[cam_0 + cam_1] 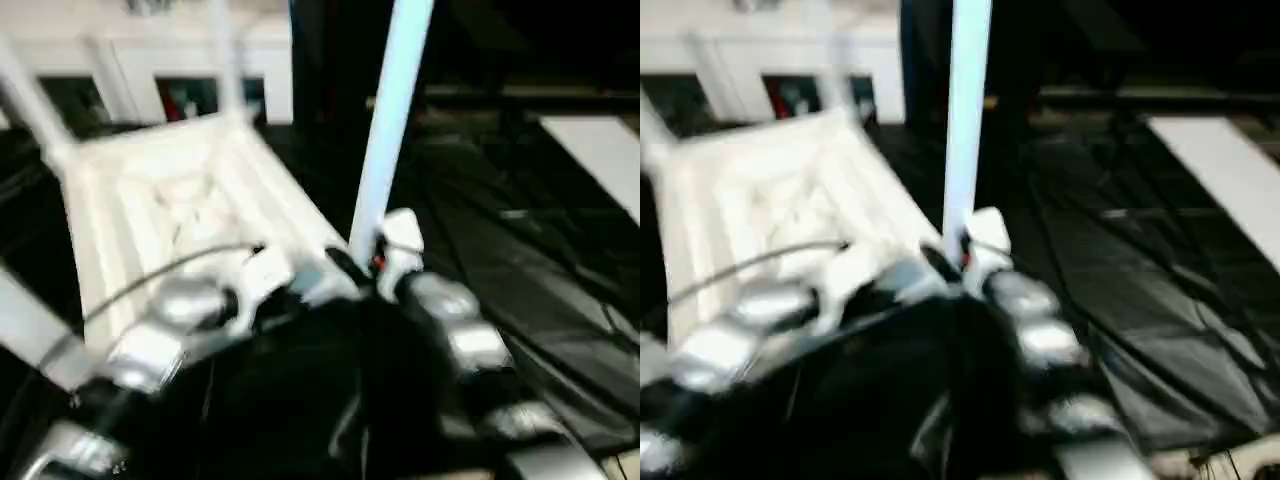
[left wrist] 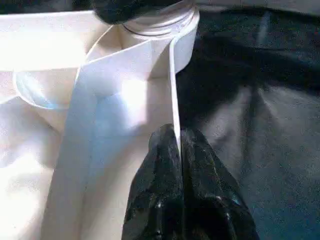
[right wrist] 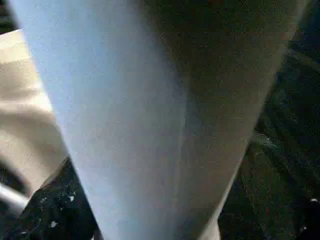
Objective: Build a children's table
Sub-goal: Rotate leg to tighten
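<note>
White tabletop with ribbed underside; white leg, bluish in shade; black sheet beneath; glossy black left tool; silver forearms

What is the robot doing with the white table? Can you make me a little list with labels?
Tabletop: white, upside down, on dark sheeting.
Legs already in: at least two at the far corners, sticking up.
Leg being worked on: standing up at the near right corner socket.
Left gripper: pinching the tabletop's thin rim near that socket.
Right gripper: at the bottom of the leg; finger state unclear.
Behind: white cabinet with glass doors.
</note>
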You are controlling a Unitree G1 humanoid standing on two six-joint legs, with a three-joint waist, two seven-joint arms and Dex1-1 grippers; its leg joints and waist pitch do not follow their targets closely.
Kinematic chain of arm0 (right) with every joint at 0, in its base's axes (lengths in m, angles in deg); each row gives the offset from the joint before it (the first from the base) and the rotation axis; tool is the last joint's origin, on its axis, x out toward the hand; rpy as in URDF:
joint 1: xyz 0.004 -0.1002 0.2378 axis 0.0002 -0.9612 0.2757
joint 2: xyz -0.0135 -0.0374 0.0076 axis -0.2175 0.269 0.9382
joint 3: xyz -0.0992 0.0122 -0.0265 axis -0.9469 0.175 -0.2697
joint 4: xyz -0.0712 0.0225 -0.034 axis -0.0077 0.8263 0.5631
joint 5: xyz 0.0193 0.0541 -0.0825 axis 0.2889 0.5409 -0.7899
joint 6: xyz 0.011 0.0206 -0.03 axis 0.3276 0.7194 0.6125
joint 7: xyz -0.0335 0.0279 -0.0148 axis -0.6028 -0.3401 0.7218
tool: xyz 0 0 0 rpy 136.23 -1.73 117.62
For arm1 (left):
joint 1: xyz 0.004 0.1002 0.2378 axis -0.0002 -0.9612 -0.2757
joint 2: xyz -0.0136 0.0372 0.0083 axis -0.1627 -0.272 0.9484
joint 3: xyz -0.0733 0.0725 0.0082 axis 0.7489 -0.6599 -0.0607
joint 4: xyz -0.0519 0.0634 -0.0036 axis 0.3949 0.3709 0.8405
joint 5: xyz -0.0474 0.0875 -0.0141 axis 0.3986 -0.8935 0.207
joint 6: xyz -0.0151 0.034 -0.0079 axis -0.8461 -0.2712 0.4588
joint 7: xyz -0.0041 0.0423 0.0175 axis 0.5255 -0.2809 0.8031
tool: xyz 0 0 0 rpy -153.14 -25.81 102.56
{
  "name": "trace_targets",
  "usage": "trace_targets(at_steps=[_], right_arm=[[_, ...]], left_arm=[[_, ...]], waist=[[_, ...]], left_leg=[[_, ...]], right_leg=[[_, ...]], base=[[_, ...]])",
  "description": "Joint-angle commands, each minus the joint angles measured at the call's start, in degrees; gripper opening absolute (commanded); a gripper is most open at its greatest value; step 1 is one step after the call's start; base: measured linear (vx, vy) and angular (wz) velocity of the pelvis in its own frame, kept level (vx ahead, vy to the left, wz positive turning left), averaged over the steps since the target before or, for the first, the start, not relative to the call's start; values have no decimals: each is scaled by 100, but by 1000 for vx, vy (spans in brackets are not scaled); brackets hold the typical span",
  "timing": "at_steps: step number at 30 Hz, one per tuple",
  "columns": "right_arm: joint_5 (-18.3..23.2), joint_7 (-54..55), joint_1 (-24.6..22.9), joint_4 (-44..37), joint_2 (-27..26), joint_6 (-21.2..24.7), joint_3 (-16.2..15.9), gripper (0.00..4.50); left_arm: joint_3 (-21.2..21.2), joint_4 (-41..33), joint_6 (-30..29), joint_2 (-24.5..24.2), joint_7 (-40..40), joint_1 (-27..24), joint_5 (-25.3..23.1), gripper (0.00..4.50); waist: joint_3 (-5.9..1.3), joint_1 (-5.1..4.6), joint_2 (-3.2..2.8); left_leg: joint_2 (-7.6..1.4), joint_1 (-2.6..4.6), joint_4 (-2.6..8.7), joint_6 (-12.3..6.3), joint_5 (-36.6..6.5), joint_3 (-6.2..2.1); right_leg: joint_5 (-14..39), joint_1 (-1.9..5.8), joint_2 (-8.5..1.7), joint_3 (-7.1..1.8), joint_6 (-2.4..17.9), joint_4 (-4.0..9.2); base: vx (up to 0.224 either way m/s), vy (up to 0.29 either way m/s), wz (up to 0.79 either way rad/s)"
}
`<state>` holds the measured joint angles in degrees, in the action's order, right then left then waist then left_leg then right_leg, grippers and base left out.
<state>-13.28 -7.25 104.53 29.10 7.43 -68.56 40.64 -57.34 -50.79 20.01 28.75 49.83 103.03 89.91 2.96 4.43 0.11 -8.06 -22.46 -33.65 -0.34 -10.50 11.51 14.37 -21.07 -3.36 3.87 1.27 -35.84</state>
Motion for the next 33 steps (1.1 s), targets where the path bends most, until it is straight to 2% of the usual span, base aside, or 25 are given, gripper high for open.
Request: trace_targets(at_steps=[1,4,7,9,11,15,20,24,28,30,33], right_arm=[[50,-387,-147,-383,300,95,-17,395],[167,-692,-335,-715,522,227,-55,395],[224,-799,-475,-984,626,379,-70,395],[230,-837,-527,-1081,641,429,-74,395],[239,-858,-556,-1149,628,470,-75,395],[265,-873,-603,-1272,645,555,-116,395],[254,-885,-665,-1377,642,630,-137,395],[223,-886,-698,-1413,634,642,-158,395],[219,-914,-697,-1408,672,652,-143,395],[230,-1041,-716,-1426,773,634,-139,395],[248,-1280,-744,-1421,941,593,-145,395]], left_arm=[[-300,-170,-176,-49,438,-153,76,55],[-266,-253,-128,-62,415,-173,123,78],[-272,-184,-74,64,339,-136,156,78],[-297,-124,-52,154,320,-107,138,78],[-303,-15,-19,275,213,-51,65,78],[-333,113,31,316,181,-13,-4,78],[-283,319,137,414,41,20,-81,78],[-354,402,139,430,39,16,-150,78],[-484,447,71,353,140,13,-259,42],[-516,454,34,315,192,13,-289,35],[-573,459,22,248,299,8,-334,1]], waist=[[-329,-31,-41],[-309,-12,-26],[-305,-5,-9],[-316,11,-23],[-325,15,-12],[-345,23,-13],[-342,28,0],[-330,22,-3],[-331,30,-1],[-344,25,-2],[-346,32,10]], left_leg=[[-653,182,395,-439,-589,-293],[-657,187,406,-334,-763,-288],[-644,190,406,-248,-845,-282],[-638,188,390,-237,-805,-282],[-635,180,382,-252,-713,-285],[-632,180,355,-353,-551,-288],[-631,172,349,-388,-574,-291],[-636,187,360,-285,-751,-293],[-628,185,355,-266,-730,-292],[-627,184,344,-296,-632,-293],[-620,172,331,-374,-544,-289]], right_leg=[[-676,162,-647,-378,1323,332],[-359,172,-660,-396,1314,368],[-90,170,-661,-403,1329,397],[-111,176,-674,-409,1330,394],[-224,182,-668,-403,1332,383],[-542,189,-669,-390,1365,346],[-483,198,-674,-388,1338,357],[-162,188,-670,-391,1342,380],[-120,191,-673,-398,1321,382],[-304,199,-668,-391,1335,360],[-464,210,-670,-388,1354,343]], base=[[0,0,0],[0,0,0],[0,0,0],[0,0,0],[0,0,0],[0,0,0],[0,0,0],[0,0,0],[0,0,0],[0,0,0],[0,0,0]])
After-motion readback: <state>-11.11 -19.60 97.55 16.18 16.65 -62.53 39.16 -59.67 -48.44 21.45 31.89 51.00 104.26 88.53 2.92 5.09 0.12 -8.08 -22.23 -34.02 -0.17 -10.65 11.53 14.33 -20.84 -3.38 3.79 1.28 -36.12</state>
